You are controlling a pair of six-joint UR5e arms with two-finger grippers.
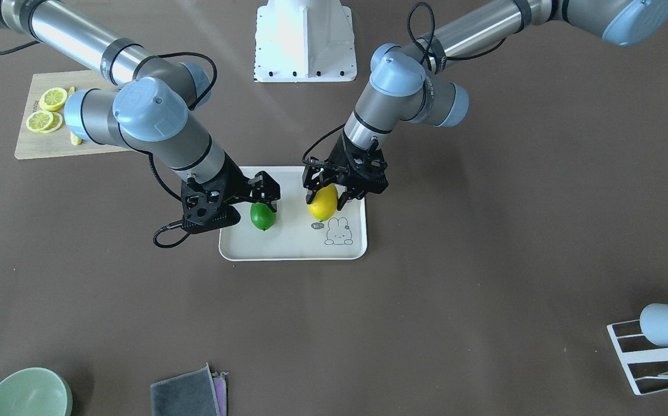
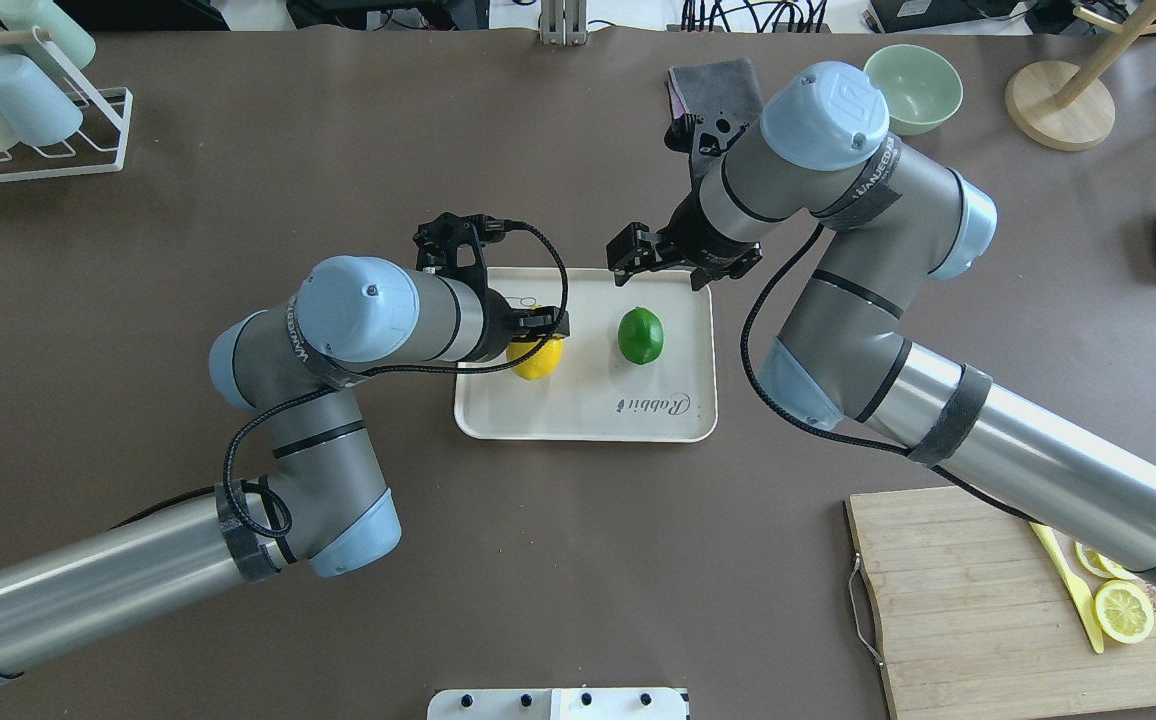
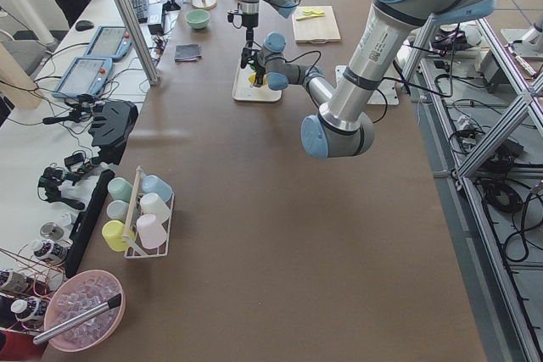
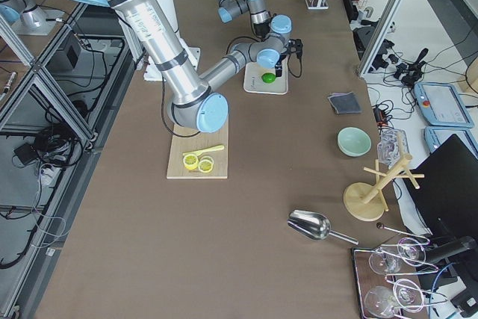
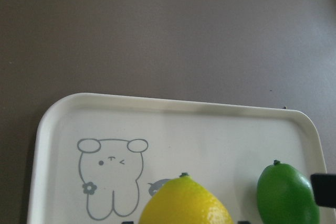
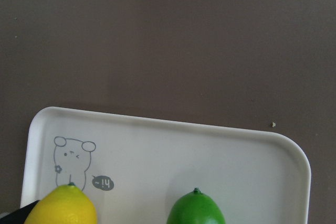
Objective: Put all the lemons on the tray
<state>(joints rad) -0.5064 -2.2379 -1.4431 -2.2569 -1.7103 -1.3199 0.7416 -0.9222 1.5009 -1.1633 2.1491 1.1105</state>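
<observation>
The cream tray [image 1: 293,242] with the bunny drawing lies mid-table. The dark green lemon [image 1: 263,216] rests on it, free of any finger. My right gripper [image 1: 267,198] hovers just above and behind it, open and empty. The bright yellow lemon [image 1: 323,211] is on the tray's other half, beside the bunny. My left gripper [image 1: 327,201] is shut on the yellow lemon, one finger on each side, low over the tray. In the overhead view the left gripper [image 2: 538,330] hides part of the yellow lemon [image 2: 536,362]; the green lemon [image 2: 640,335] lies in the open.
A wooden cutting board [image 1: 28,144] with lemon slices [image 1: 45,112] lies on my right side. A green bowl [image 1: 25,396] and a grey cloth [image 1: 186,396] sit at the far edge. A cup rack [image 1: 657,346] stands at the far left corner.
</observation>
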